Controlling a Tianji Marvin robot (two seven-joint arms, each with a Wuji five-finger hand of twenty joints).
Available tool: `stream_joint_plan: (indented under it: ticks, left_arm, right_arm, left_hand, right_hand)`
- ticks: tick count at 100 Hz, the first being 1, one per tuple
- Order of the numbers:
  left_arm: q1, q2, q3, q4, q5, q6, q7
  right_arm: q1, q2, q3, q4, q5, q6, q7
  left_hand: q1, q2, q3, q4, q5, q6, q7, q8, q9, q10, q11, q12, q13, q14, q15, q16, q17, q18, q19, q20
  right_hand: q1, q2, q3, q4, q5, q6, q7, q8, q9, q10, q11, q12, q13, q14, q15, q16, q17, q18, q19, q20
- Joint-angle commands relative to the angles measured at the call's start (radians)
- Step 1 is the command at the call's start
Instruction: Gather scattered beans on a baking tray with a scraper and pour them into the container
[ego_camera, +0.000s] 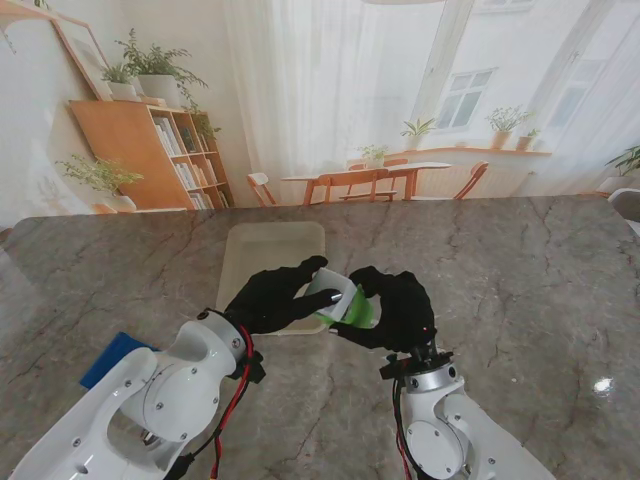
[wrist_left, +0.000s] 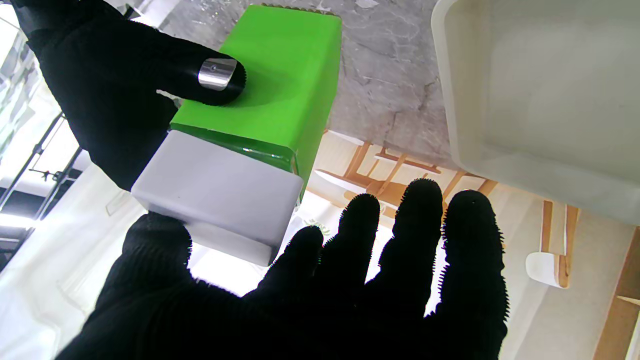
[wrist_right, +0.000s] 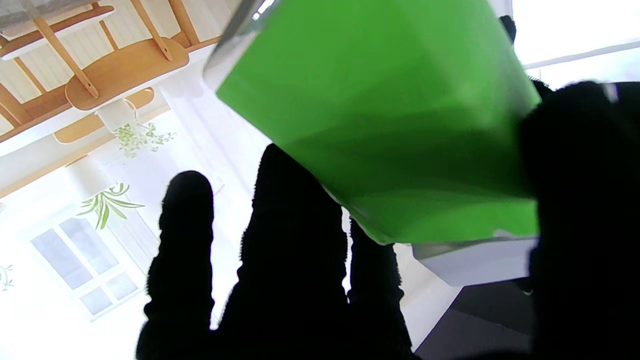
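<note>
green scraper (ego_camera: 345, 303) with a white grip end, lifted off the bench at centre frame in the stand view, just at the lower right corner of the baking tray (ego_camera: 250, 262). looks like thin plastic: light, fairly stiff in the white block, probably some flex in the green blade, and smooth enough to slip. best taken by the white block, as a judgement, leaving the blade edge free for pushing. pinched by the right hand (ego_camera: 396, 308), thumb flat on the green face in the left wrist view, fingers behind. left hand (ego_camera: 272, 296) spread, whether it is grasping anything not certain; thumb under the white end. tray sits on the grey marbled bench (ego_camera: 520, 280), pale and shallow. no beans made out on it; too small or washed out. container not identifiable; a blue object (ego_camera: 112, 357) at lower left is half hidden by the left arm. blade's working edge cut off in the right wrist view.
</note>
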Motion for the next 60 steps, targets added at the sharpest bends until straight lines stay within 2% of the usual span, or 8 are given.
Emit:
stream_joint_plan:
  ticks: [1,31,40,45,60]
  left_arm:
    - [0.023,-0.003,-0.004,-0.008,0.018,0.008,0.015]
    - [0.052,-0.008,-0.015,-0.031,0.077,0.019,0.058]
    - [0.049,-0.007,-0.004,-0.03,0.077,0.018,0.053]
    - [0.046,-0.006,0.002,-0.029,0.085,0.021,0.048]
    - [0.034,-0.004,0.017,-0.026,0.07,0.028,0.031]
  right_arm:
    - [0.002,-0.002,-0.004,-0.014,0.0,-0.003,0.013]
    - [0.003,0.003,-0.007,-0.017,-0.015,0.01,0.02]
    - [0.004,0.006,-0.007,-0.019,-0.022,0.014,0.022]
    - [0.003,0.007,-0.006,-0.021,-0.026,0.016,0.025]
    - [0.0,0.014,-0.001,-0.027,-0.045,0.024,0.036]
  left_hand:
    - [0.028,-0.042,-0.007,-0.039,0.013,0.016,-0.016,-0.02,-0.021,0.012,-0.018,-0.023,-0.002,0.007,-0.016,-0.012,-0.008,0.032,0.005,-0.015]
    - [-0.005,-0.012,-0.016,-0.042,0.028,0.033,-0.012,-0.032,-0.008,0.019,-0.001,-0.028,0.014,0.022,0.007,-0.005,0.017,0.045,0.039,-0.003]
    - [-0.037,-0.003,-0.017,-0.041,0.035,0.048,-0.011,-0.037,-0.002,0.026,0.0,-0.026,0.019,0.029,0.018,0.002,0.021,0.06,0.055,0.002]
    - [-0.05,0.001,-0.016,-0.041,0.039,0.055,-0.011,-0.039,-0.001,0.031,-0.001,-0.026,0.017,0.051,0.02,0.005,0.024,0.07,0.06,0.005]
    - [-0.064,-0.029,-0.012,-0.039,0.045,0.063,-0.011,-0.045,0.003,0.036,-0.001,-0.026,0.02,0.054,0.024,0.008,0.02,0.098,0.057,0.005]
  right_hand:
    - [0.187,0.184,0.38,0.081,0.071,-0.299,0.154,0.037,0.069,-0.084,0.095,0.039,-0.004,-0.048,0.022,0.014,-0.012,0.0,0.001,0.012]
    - [0.196,0.176,0.386,0.083,0.077,-0.281,0.159,0.039,0.069,-0.066,0.107,0.044,-0.007,-0.034,0.036,0.017,-0.016,0.01,0.008,0.013]
    - [0.198,0.173,0.388,0.083,0.078,-0.277,0.158,0.04,0.069,-0.061,0.113,0.045,-0.009,-0.03,0.045,0.019,-0.018,0.012,0.013,0.014]
    - [0.2,0.171,0.39,0.084,0.078,-0.275,0.158,0.04,0.07,-0.057,0.116,0.045,-0.01,-0.026,0.048,0.019,-0.02,0.014,0.014,0.013]
    - [0.201,0.167,0.393,0.084,0.082,-0.268,0.159,0.042,0.072,-0.054,0.122,0.046,-0.009,-0.023,0.055,0.019,-0.02,0.016,0.02,0.013]
